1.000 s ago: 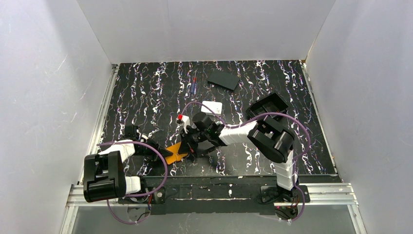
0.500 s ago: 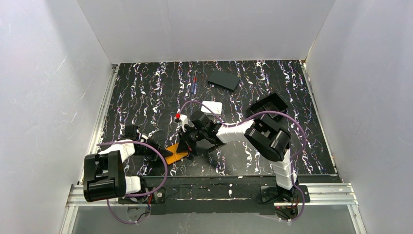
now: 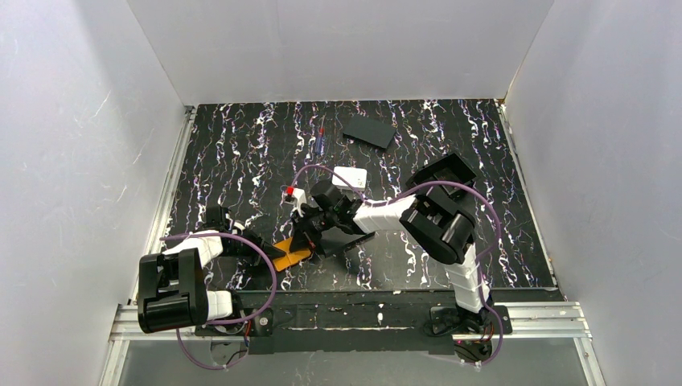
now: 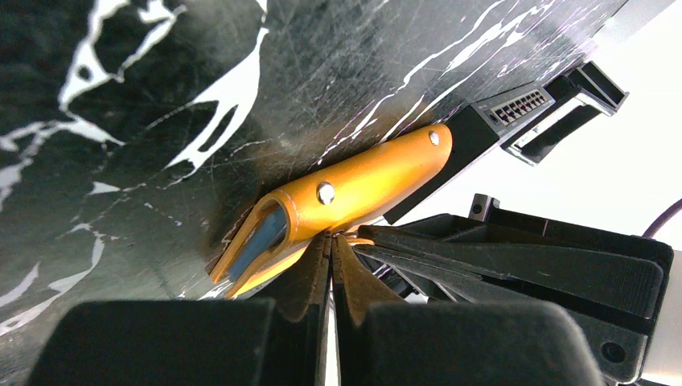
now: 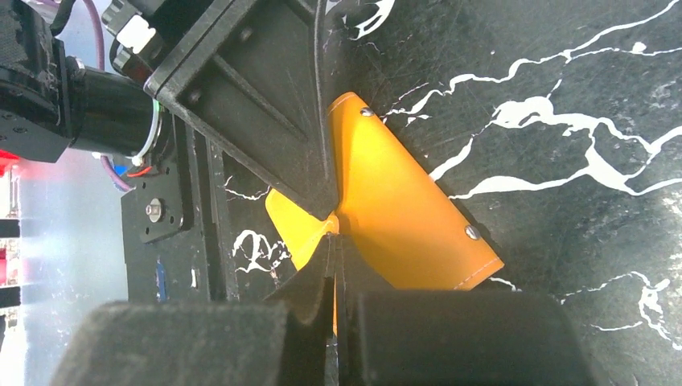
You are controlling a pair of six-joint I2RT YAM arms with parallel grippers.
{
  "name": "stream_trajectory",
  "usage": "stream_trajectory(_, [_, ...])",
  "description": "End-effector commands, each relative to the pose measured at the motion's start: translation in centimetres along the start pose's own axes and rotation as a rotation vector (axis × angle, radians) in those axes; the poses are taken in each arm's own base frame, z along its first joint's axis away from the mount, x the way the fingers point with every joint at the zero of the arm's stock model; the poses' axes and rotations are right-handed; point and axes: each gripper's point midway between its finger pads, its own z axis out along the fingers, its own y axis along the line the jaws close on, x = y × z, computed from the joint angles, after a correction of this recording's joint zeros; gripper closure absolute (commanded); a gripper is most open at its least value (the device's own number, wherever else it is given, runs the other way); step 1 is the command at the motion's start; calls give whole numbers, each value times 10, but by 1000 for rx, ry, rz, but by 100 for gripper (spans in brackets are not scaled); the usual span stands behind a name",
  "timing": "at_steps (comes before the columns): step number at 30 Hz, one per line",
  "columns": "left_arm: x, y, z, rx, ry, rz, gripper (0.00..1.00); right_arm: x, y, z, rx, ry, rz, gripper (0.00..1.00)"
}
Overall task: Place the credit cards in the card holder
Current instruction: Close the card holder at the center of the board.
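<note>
The orange card holder (image 3: 291,254) lies near the table's front edge between my two arms. In the left wrist view the card holder (image 4: 362,181) gapes a little and shows its pale blue-grey inside (image 4: 261,237). My left gripper (image 4: 331,236) is shut, its tips pinching the holder's near edge. My right gripper (image 5: 334,236) is shut on a thin orange flap of the card holder (image 5: 402,209), opposite the left fingers (image 5: 265,121). A white card (image 3: 351,177) lies flat behind the right wrist. No card shows inside the holder.
A flat black rectangle (image 3: 368,130) and a pen (image 3: 320,138) lie near the back wall. Another flat black piece (image 3: 354,240) lies under the right forearm. The metal rail (image 3: 346,315) runs along the table's front edge, close to the holder.
The right wrist has shifted a little left and back. The left arm and the card holder have stayed where they were, and both grippers have stayed shut.
</note>
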Motion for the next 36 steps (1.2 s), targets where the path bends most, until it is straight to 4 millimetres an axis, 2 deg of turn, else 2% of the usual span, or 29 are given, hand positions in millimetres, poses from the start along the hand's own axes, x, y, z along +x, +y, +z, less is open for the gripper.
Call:
stream_trajectory(1, [-5,30,6,-124,-46,-9,100,5,8,4,-58,22,-33,99])
stream_trajectory(5, [-5,30,6,-125,-44,-10,100,0,18,-2,-118,-31,-30,99])
stream_trajectory(14, [-4,30,6,-125,-44,-11,100,3,23,-1,-154,-23,-18,99])
stream_trajectory(24, [-4,30,6,-124,-44,-10,100,14,-19,2,99,54,15,99])
stream_trajectory(30, [-4,30,6,-125,-43,-10,100,16,-26,5,151,77,19,99])
stream_trajectory(36, [-4,31,6,-124,-41,-12,100,23,-43,4,264,110,49,99])
